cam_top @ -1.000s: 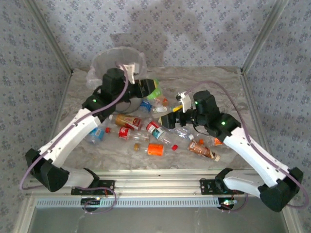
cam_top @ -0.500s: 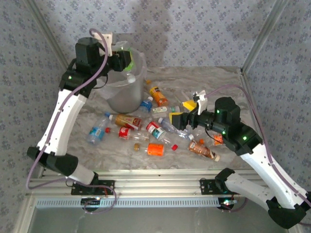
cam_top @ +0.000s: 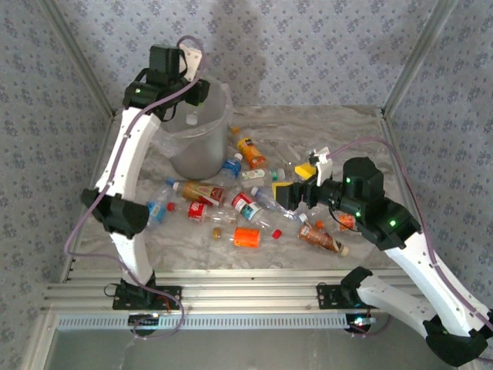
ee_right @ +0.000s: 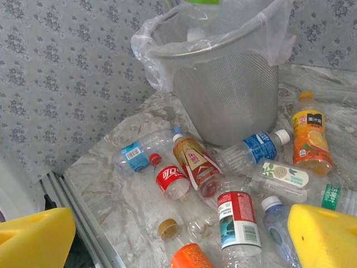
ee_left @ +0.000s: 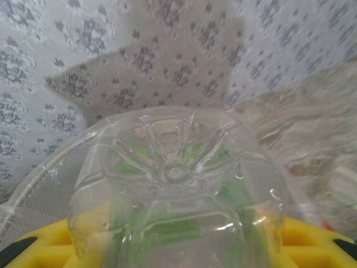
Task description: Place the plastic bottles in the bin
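Shows the left gripper [cam_top: 197,92] high over the mouth of the bin [cam_top: 196,158], clamped on a clear green-labelled bottle [ee_left: 175,184]. From the left wrist, shows the bottle base outward between the yellow fingers [ee_left: 39,243]. Shows the right gripper [cam_top: 293,187] spread wide and holding nothing, poised above the scatter of bottles on the marble table [cam_top: 347,131].

Handling, as judged: light, empty and thin-walled, likely to dent under a hard squeeze and to roll once nudged; smooth and rounded, so apt to slip. Best taken across the mid-body at the label, jaws square to the long axis. For the red-and-teal-labelled bottle [ee_right: 239,219] and the red-labelled bottle [ee_right: 173,178], lying close together, better approached from above than from the side. Possibly heavier in the case of the orange juice bottle [ee_right: 309,139], if the colour is contents and not plastic.

Room: open air above the bin and a wide mouth, but with the loose liner bag [ee_right: 148,42] flopped over the rim, worth clearing before release. Little space between bottles at the centre; more bare table toward the right edge. Bounded by 2 slanting frame posts [cam_top: 414,62], the patterned wall behind, and the rail [cam_top: 246,297] along the near edge.
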